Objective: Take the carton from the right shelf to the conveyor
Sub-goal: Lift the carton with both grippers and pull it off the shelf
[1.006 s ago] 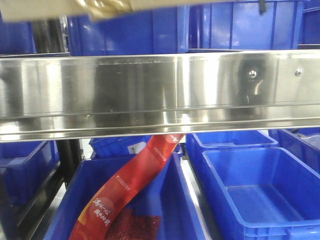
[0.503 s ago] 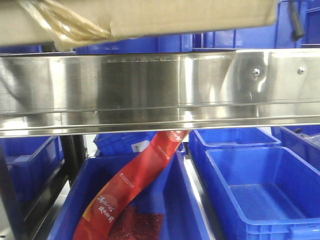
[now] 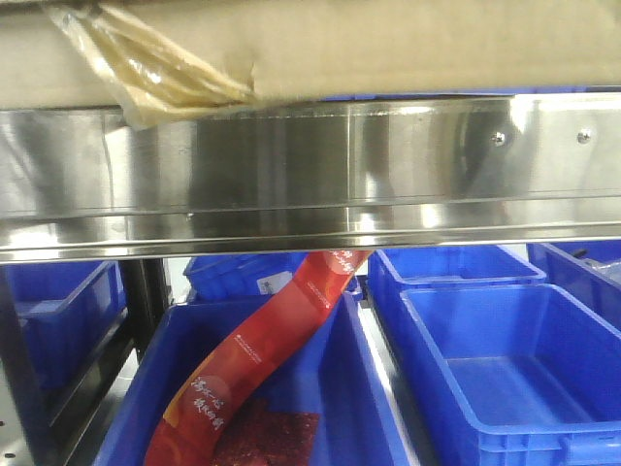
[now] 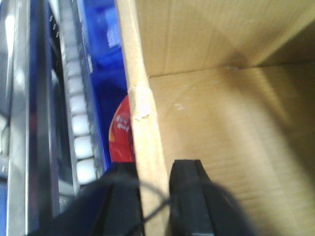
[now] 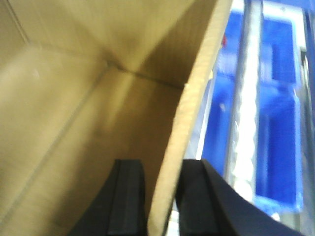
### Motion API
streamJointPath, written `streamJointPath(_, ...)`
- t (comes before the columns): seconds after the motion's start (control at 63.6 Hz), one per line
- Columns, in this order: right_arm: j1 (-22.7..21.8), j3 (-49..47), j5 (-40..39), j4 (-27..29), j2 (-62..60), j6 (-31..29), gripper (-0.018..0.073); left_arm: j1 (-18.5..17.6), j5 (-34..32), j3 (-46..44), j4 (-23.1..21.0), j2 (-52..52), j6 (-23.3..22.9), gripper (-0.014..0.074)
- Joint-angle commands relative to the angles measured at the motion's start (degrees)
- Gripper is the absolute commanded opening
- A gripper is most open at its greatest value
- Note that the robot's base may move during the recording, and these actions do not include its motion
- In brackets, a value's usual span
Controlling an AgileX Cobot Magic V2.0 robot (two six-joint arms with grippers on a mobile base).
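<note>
The carton [image 3: 408, 49], plain brown cardboard with a ragged scrap of yellowish tape [image 3: 165, 73], fills the top of the front view, just above the right shelf's shiny steel rail [image 3: 310, 175]. In the left wrist view my left gripper [image 4: 155, 196] is shut on the carton's left wall [image 4: 145, 128], one finger outside and one inside. My right gripper [image 5: 162, 201] grips the right wall [image 5: 197, 88] the same way. Both wrist views look down into the carton's bare inside [image 4: 226, 137]. The conveyor is out of view.
Two small screw heads [image 3: 498, 139] sit at the rail's right end. Under the rail stand blue plastic bins [image 3: 505, 369]; the left one [image 3: 155, 388] holds a long red printed packet [image 3: 262, 359]. White rollers [image 4: 78, 123] run beside the carton's left wall.
The carton has come down in the front view, from a thin strip at the top edge to a wide band covering the blue bins behind the rail. The rail has barely shifted.
</note>
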Motion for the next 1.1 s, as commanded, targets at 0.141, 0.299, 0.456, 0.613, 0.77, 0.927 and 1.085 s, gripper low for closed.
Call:
streamJointPath(0.141,0.0,-0.1,-1.9,1.6,-1.4,-2.0,-0.0068,-1.6,0.2,0.6,-0.6,-0.1,0.6,-0.0006)
streamJointPath(0.299,0.0,-1.0,-1.9,1.6,-1.4,-2.0,-0.0068,-1.6,0.2,-2.0,-1.0,-0.5,0.5,-0.0006)
streamJointPath(0.456,0.0,-4.6,-2.6,1.6,-1.6,-2.0,-0.0068,-1.6,0.2,-5.8,-1.0,-1.8,0.5,-0.0006)
streamJointPath(0.613,0.0,-9.0,-3.0,1.6,-1.6,-2.0,-0.0068,-1.6,0.2,-7.6,-1.0,-3.3,-0.5,-0.0006)
streamJointPath(0.77,0.0,-11.0,-3.1,1.6,-1.6,-2.0,-0.0068,-1.6,0.2,-7.7,-0.9,-3.4,-0.5,-0.0006)
streamJointPath(0.927,0.0,-11.0,-3.0,1.6,-1.6,-2.0,-0.0068,-1.6,0.2,-7.7,-0.9,-3.4,-0.5,-0.0006)
streamJointPath(1.085,0.0,-11.0,-3.1,1.6,-1.6,-2.0,-0.0068,-1.6,0.2,-7.8,0.3,-3.4,-0.5,-0.0006)
